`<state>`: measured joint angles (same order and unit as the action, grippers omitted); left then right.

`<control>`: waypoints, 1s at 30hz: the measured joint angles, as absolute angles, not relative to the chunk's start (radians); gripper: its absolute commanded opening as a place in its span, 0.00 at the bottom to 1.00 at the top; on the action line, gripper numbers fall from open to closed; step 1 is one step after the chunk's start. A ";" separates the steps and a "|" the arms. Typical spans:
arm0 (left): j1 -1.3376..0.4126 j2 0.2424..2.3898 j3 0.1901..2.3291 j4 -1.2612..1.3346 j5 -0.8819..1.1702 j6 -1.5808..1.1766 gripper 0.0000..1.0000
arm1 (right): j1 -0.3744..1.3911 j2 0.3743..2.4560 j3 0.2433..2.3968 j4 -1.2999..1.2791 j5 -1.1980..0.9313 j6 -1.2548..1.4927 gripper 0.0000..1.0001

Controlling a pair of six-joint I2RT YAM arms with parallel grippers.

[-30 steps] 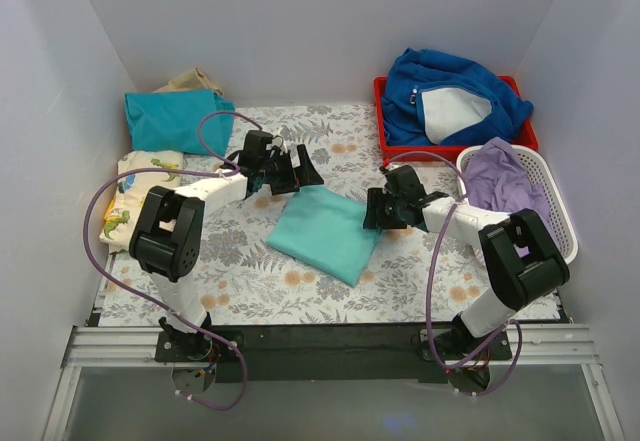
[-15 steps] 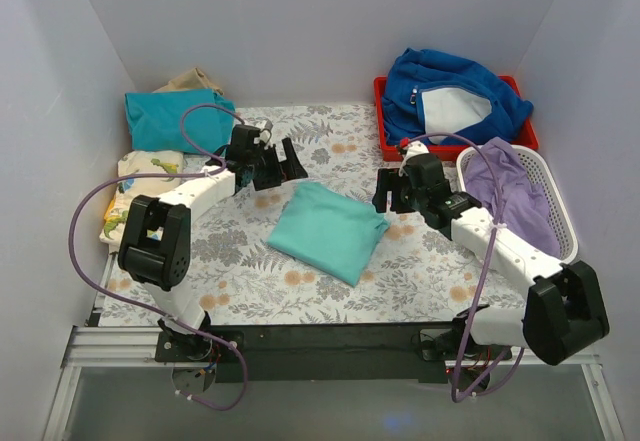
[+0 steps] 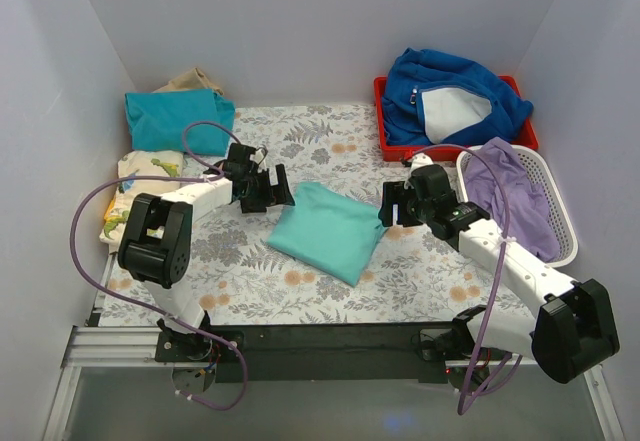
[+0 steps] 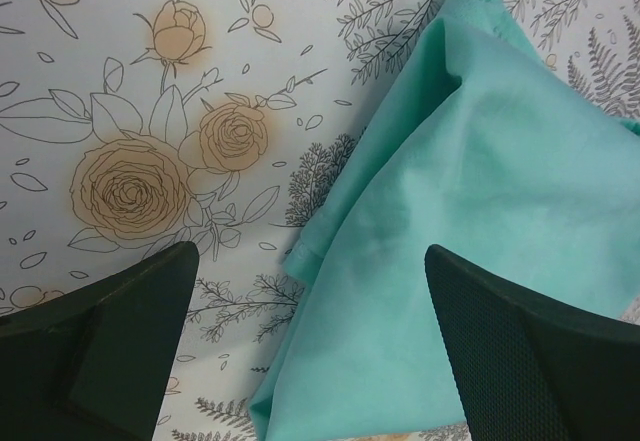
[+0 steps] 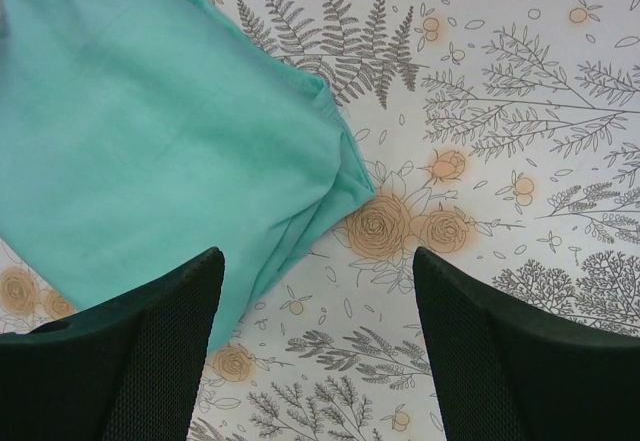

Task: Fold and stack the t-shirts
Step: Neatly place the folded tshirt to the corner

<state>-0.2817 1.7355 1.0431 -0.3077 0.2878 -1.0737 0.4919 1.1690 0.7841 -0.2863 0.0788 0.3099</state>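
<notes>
Far left of frame: teal shirt and dinosaur shirt. My left pincer is spread over the left edge of the mint shirt, folded at centre. My right pincer is spread over its right corner. Risk: pinching only 1 layer would peel the fold open; uneven lifting would skew it.

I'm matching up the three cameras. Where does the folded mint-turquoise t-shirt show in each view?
Top external: the mint-turquoise t-shirt lies folded near the picture's centre.
Left wrist: it fills the right half, with its edge running down the middle.
Right wrist: it fills the upper left, with one corner near the centre.
Shared landmark: the floral table cover beneath it shows in all three.
</notes>
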 measured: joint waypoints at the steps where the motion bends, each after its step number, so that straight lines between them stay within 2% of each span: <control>1: -0.286 1.740 1.042 -0.308 0.290 -1.066 0.96 | 0.491 1.169 0.780 -0.288 0.076 0.310 0.82; 13: -0.330 1.760 0.995 -0.228 0.517 -1.045 0.95 | 0.484 1.169 0.752 -0.294 0.068 0.302 0.82; 15: -0.345 1.762 0.983 -0.206 0.549 -1.049 0.88 | 0.483 1.169 0.749 -0.293 0.068 0.300 0.82; 16: -0.355 1.765 0.977 -0.194 0.562 -1.052 0.84 | 0.482 1.168 0.747 -0.293 0.068 0.299 0.82; 17: -0.367 1.771 0.974 -0.181 0.579 -1.057 0.69 | 0.480 1.167 0.743 -0.292 0.068 0.299 0.82; 19: -0.389 1.798 0.974 -0.154 0.606 -1.073 0.54 | 0.480 1.166 0.738 -0.294 0.068 0.299 0.82; 20: -0.399 1.821 0.976 -0.135 0.626 -1.083 0.30 | 0.479 1.166 0.737 -0.294 0.068 0.298 0.82; 23: -0.434 1.907 1.000 -0.102 0.675 -1.121 0.00 | 0.477 1.164 0.737 -0.294 0.068 0.295 0.82; 30: -0.477 2.068 1.196 -0.121 0.766 -1.158 0.00 | 0.468 1.153 0.736 -0.294 0.065 0.286 0.82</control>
<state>-0.4767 2.0678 1.1961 -0.1207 0.7658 -1.1584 0.4679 1.1530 0.7364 -0.2943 0.0647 0.2855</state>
